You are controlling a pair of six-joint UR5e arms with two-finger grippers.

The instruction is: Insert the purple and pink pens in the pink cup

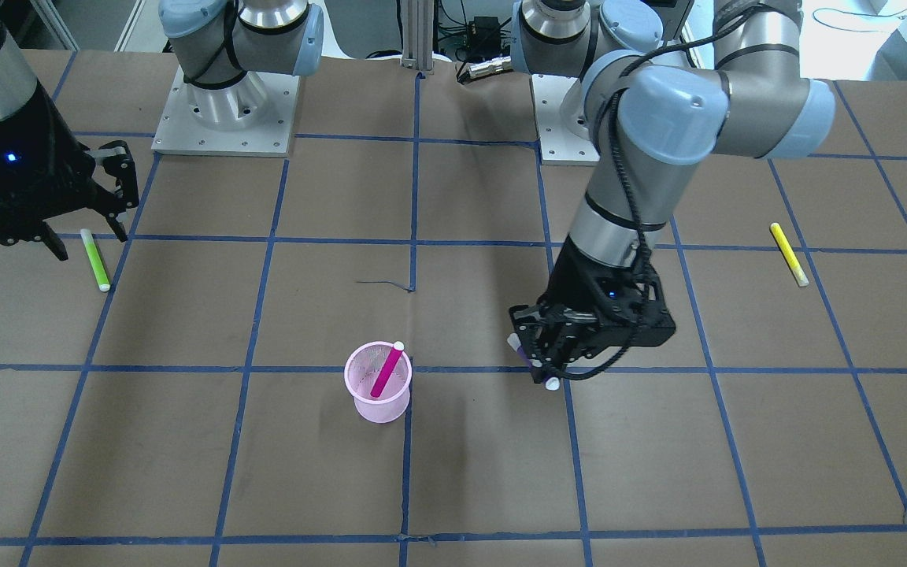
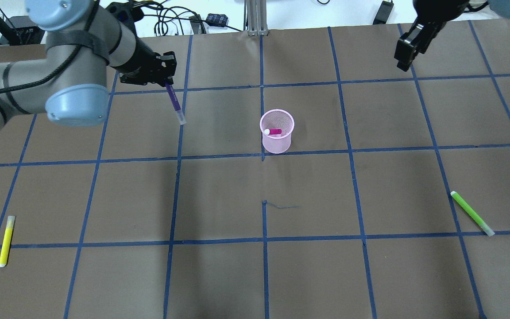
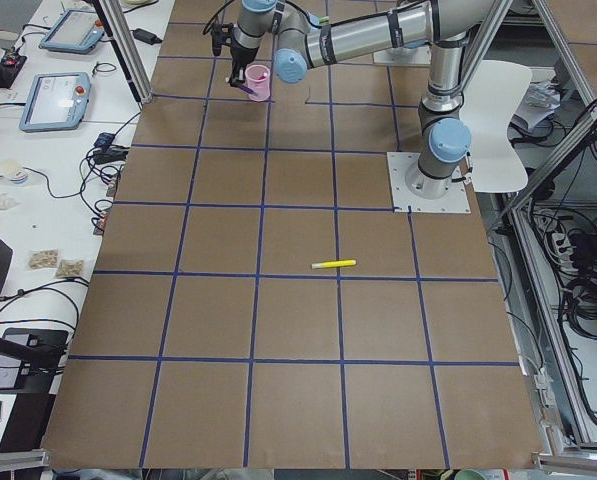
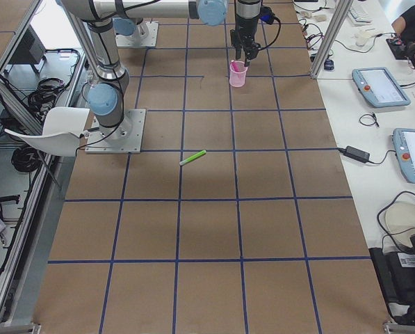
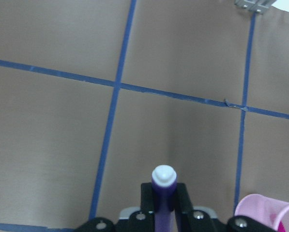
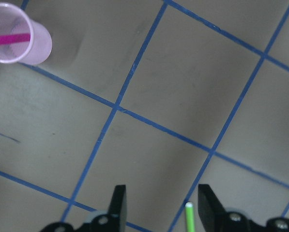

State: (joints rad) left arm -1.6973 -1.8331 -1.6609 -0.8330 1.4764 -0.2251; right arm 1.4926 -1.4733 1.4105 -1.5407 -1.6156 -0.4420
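Observation:
The pink mesh cup (image 1: 377,402) stands upright mid-table; it also shows in the overhead view (image 2: 276,141). The pink pen (image 1: 386,370) leans inside it, and shows in the overhead view (image 2: 275,131) too. My left gripper (image 1: 536,361) is shut on the purple pen (image 2: 173,99), which has a white cap, and holds it above the table, off to the cup's side. In the left wrist view the purple pen (image 5: 163,181) sits between the jaws, with the cup (image 5: 267,212) at the lower right. My right gripper (image 6: 163,208) is open and empty, far from the cup.
A green pen (image 1: 94,260) lies on the table below my right gripper (image 1: 91,224). A yellow pen (image 1: 789,253) lies on the table on my left side. Blue tape lines grid the brown table. The arm bases stand at the robot's edge.

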